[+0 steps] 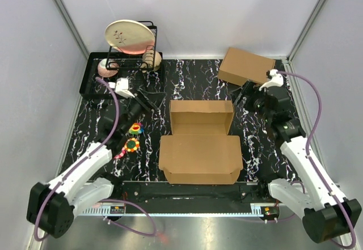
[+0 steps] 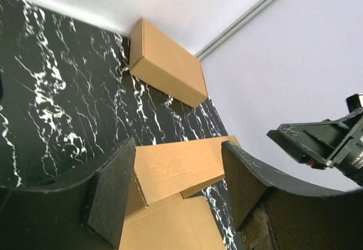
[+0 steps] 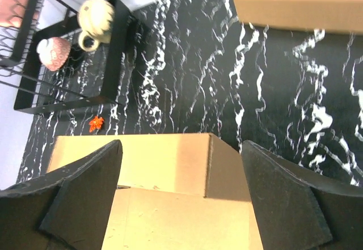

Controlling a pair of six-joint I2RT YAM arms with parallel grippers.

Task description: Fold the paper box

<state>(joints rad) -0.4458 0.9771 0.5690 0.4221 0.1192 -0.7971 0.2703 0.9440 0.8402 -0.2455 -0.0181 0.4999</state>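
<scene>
While half-formed, sits mid-table between the arms: paper box [image 1: 199, 148], long axis left-right, lid upright on far side. Flanking its lid, about equally near: left gripper [image 2: 177, 189], spread, empty; right gripper [image 3: 181, 196], spread, empty.

Paper box [image 1: 200, 145] mid-surface [image 1: 195, 80], toward near edge; lid flap up on far side.
Second box [image 1: 245, 66] in far right corner, well apart.
Tray [image 1: 91, 85] far left; rack [image 1: 136, 51] in tray, plate [image 1: 129, 36] on rack.
Small toys [image 1: 132, 139] just left of paper box.
Left pincer [image 2: 178, 182] and right pincer [image 3: 181, 187] near flap's far corners.
</scene>
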